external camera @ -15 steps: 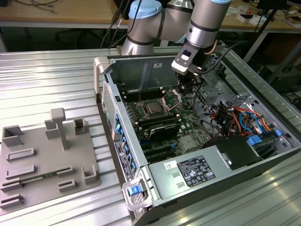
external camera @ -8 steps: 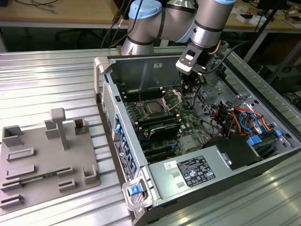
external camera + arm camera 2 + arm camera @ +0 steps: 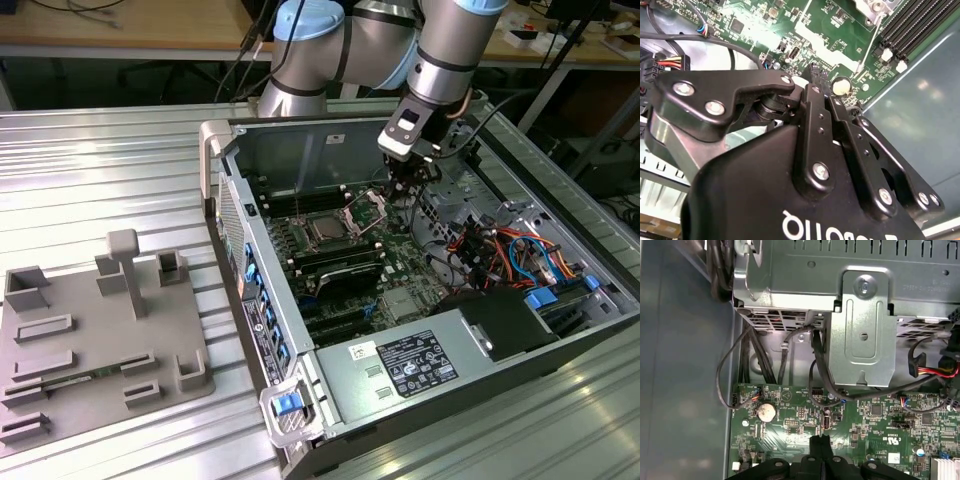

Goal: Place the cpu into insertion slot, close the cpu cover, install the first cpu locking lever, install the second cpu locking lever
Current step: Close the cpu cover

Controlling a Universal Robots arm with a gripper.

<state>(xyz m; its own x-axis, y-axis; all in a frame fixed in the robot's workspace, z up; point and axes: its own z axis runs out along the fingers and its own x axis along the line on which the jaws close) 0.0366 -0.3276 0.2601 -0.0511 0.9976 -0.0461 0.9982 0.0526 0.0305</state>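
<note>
Inside the open computer case, the cpu [image 3: 327,229] lies flat in the insertion slot [image 3: 343,240], its dull silver top showing. The cpu cover [image 3: 368,209] stands raised on its hinge, tilted up beside the socket on the exterior view's right. My gripper [image 3: 401,188] hangs just to the exterior view's right of the raised cover, low over the green board. Both wrist views show the black fingertips [image 3: 820,444] pressed together with nothing between them, above the motherboard [image 3: 812,74]. A thin silvery rod [image 3: 868,44] crosses the board near the memory slots.
Long black memory slots [image 3: 335,262] flank the socket. A grey power supply box [image 3: 420,365] fills the case's near end, and a bundle of coloured cables [image 3: 495,250] lies at the exterior view's right. A metal drive bracket [image 3: 863,322] and black cables [image 3: 782,352] stand ahead. A grey fixture plate [image 3: 95,340] rests on the table.
</note>
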